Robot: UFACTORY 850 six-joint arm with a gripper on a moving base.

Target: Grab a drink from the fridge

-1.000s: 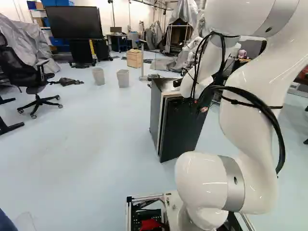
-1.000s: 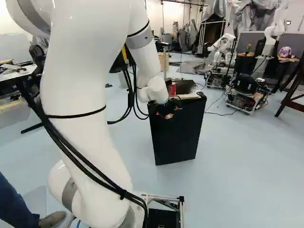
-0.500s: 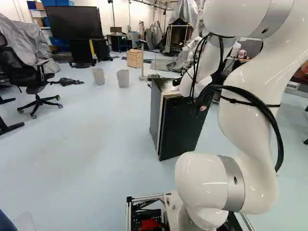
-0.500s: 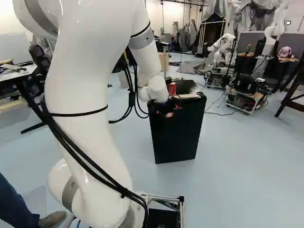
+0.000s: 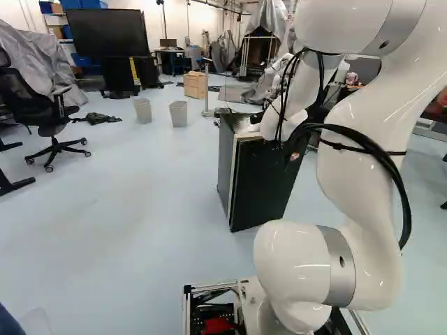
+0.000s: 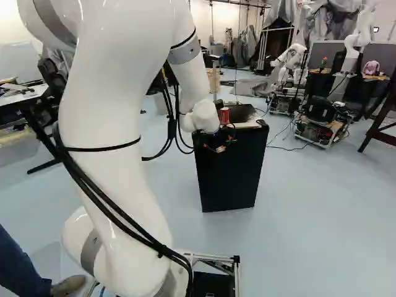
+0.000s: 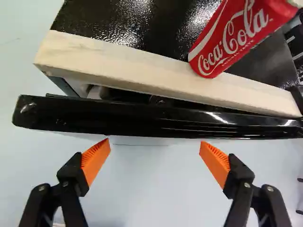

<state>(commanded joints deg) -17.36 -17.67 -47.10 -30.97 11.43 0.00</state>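
Wrist view has the gripper (image 7: 155,145) open, fridge door (image 7: 118,118) at its twelve o'clock, probably for pulling this edge; red can (image 7: 232,38), one o'clock, stands on fridge (image 7: 137,62).

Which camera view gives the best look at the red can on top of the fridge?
The wrist view: the red can is large and close there, its lettering plain, though part runs out of view. The right base view shows it small, atop the fridge beside the arm. In the left base view I cannot make it out.
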